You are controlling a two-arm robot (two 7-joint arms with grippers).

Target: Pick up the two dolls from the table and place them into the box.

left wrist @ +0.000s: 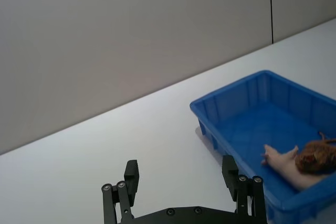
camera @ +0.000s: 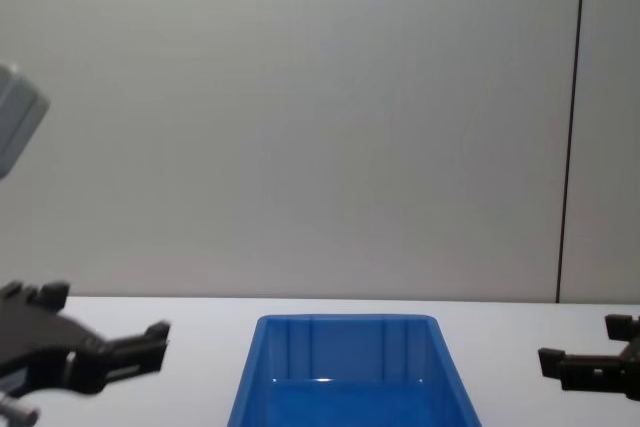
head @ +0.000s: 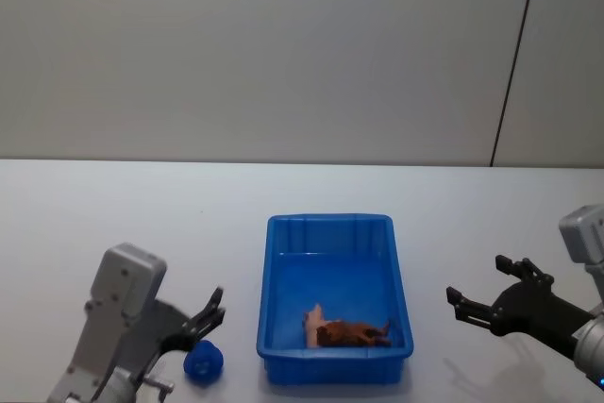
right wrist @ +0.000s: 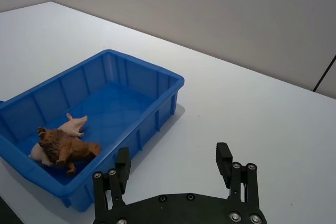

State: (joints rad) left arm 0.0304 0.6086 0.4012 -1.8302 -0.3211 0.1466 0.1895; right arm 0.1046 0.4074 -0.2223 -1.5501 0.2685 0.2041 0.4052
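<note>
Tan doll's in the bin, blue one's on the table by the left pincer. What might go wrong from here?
1. The blue doll is rounded. A glancing touch from the open left pincer might roll it away rather than trap it.
2. The bin has tall walls. Carried too low, the doll or pincer may clip the rim and shove the bin, with the tan doll inside.

Bright, even, diffuse light, apparently from overhead. The white table (head: pixel 113 214) is evenly lit with no hot spots. A faint soft shadow lies on the table just under the right claw (head: pixel 477 282), and another runs along the box (right wrist: pixel 165 103) wall nearest that claw. The chest view shows a small sheen on the box's glossy floor.
</note>
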